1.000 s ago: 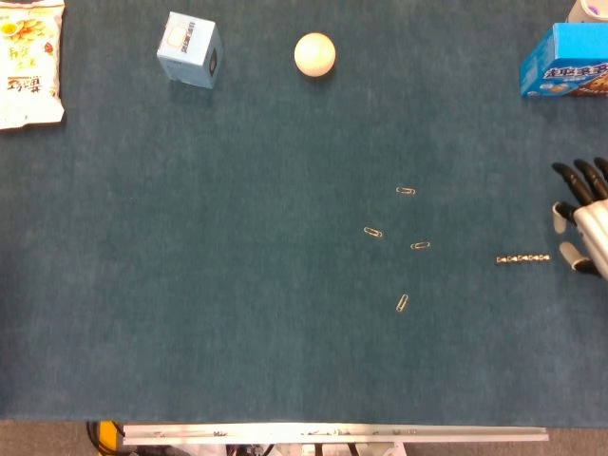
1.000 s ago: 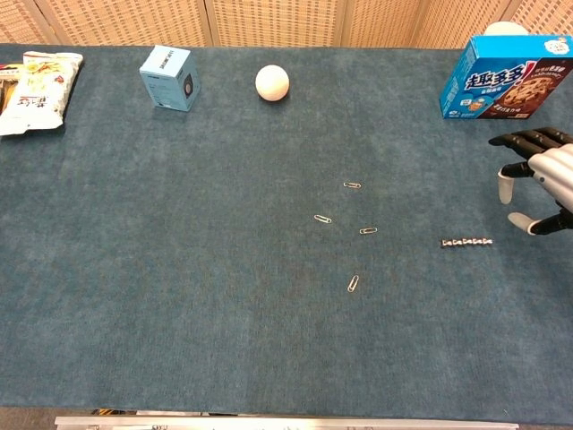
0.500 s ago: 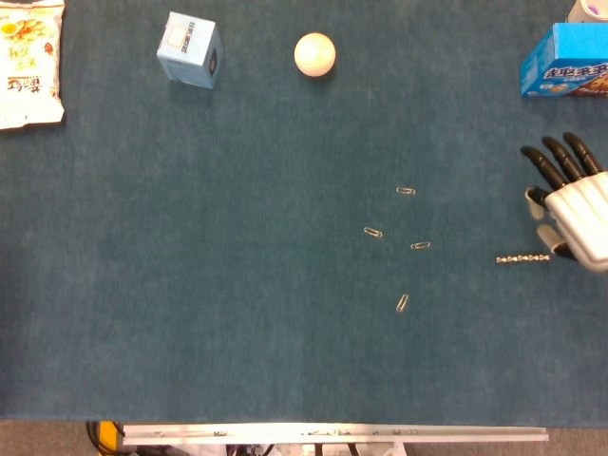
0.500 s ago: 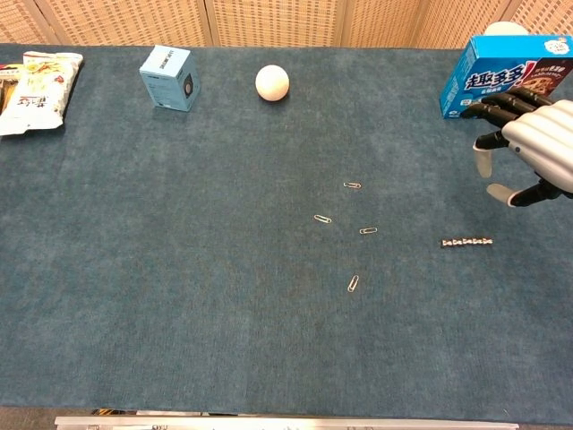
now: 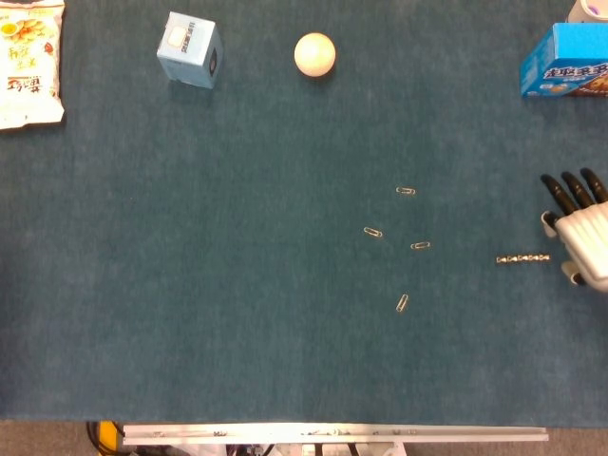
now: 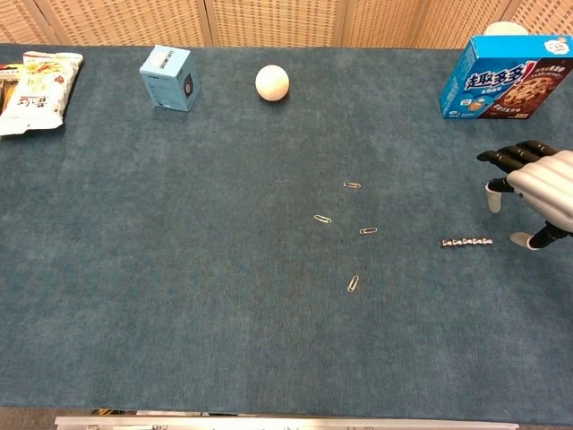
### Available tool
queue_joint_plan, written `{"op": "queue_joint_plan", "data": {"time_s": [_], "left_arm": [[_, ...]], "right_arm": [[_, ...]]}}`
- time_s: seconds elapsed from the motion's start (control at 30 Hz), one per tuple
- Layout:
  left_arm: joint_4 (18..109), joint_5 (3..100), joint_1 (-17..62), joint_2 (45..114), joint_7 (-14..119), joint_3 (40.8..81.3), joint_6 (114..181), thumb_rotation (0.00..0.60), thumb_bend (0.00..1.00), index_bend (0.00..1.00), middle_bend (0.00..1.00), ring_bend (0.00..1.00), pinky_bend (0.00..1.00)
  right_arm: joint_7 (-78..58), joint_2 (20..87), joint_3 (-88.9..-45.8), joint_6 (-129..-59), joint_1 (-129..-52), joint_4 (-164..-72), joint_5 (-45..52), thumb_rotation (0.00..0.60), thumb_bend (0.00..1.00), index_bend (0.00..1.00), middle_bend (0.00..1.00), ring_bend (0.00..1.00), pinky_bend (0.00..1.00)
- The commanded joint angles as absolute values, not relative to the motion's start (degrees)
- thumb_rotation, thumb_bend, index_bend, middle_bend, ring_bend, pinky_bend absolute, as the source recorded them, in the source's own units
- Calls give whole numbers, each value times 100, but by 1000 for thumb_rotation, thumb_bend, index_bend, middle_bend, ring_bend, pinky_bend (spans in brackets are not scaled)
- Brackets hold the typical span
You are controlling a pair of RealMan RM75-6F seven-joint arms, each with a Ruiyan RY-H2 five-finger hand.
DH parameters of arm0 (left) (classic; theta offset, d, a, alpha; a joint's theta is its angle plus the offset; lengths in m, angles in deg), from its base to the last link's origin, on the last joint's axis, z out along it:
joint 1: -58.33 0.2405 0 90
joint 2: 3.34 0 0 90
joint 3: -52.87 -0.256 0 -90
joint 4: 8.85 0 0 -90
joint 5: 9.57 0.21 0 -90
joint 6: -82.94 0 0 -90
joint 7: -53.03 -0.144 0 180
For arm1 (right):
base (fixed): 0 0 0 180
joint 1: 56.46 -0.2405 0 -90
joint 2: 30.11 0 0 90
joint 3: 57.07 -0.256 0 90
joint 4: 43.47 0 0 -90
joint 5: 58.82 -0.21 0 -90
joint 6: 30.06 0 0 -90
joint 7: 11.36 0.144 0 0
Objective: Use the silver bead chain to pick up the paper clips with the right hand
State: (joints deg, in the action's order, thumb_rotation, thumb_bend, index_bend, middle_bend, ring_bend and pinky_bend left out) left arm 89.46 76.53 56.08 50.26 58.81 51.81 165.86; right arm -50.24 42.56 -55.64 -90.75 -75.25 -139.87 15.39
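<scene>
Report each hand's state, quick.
Left hand: not in view.
Right hand: open, fingers apart, holding nothing, just right of the silver bead chain.

Right hand (image 6: 537,193) low at the table's right edge, back plate turned up, dark fingers (image 5: 568,189) spread and reaching away from the body, thumb tip angled down toward the cloth, nothing held; only partly in frame in both views. Left arm and hand out of sight

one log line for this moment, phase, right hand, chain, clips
phase: approach | right hand: open, beside chain, not touching | silver bead chain: flat on blue cloth | four metal paper clips: scattered, untouched | left hand: not in view
</scene>
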Motion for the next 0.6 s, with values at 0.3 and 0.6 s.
{"op": "queue_joint_plan", "data": {"time_s": [0.3,0.6], "left_arm": [[8947,7647,5603,5021,5889,5186,16573,600,0,403,359,306,435],[8947,7643,5604,5014,5908,5185,16568,600,0,403,359,306,435]], "right_arm": [[-4910,4507,-5403,-9037,-7505,-13686,1475,600,137,368,33,0,54],[-4719,4717,-5347,-9039,-7497,-13391,1504,600,180,368,33,0,54]]}}
